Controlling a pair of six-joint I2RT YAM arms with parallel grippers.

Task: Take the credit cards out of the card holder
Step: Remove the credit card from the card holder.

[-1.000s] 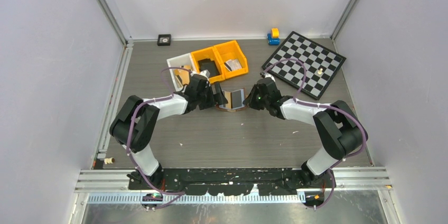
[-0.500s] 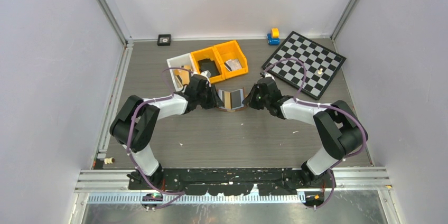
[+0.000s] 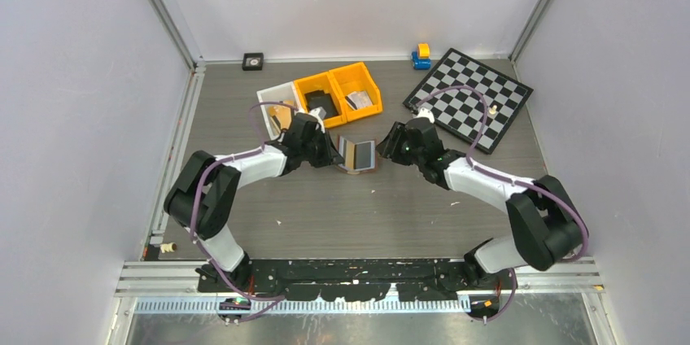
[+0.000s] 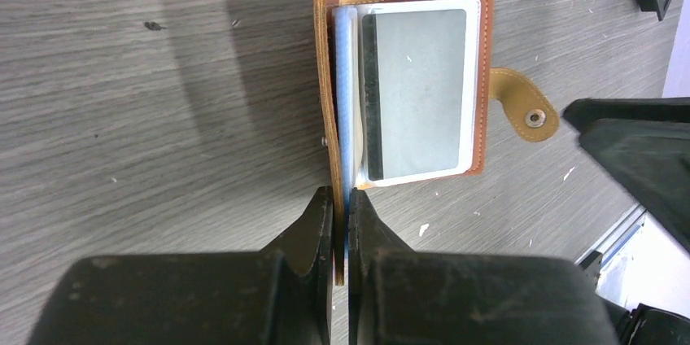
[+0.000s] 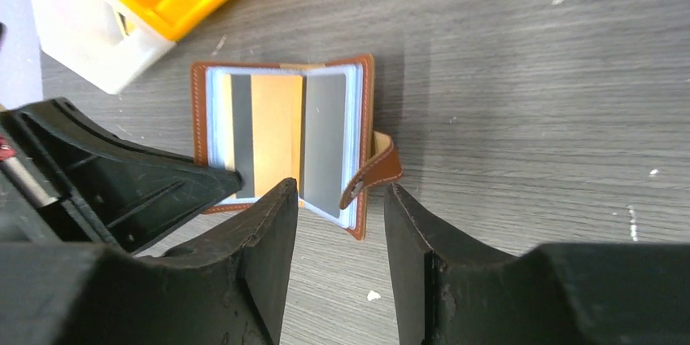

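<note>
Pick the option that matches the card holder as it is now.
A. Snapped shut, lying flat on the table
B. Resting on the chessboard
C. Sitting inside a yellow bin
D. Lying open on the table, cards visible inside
D: the card holder lies spread open on the table, its snap strap undone and cards showing in its sleeves.

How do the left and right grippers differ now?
The left gripper is shut, pinching an edge of the card holder; the right gripper is open, holding nothing. The left is at the strapless side, the right by the strap. Both face the open holder.
</note>
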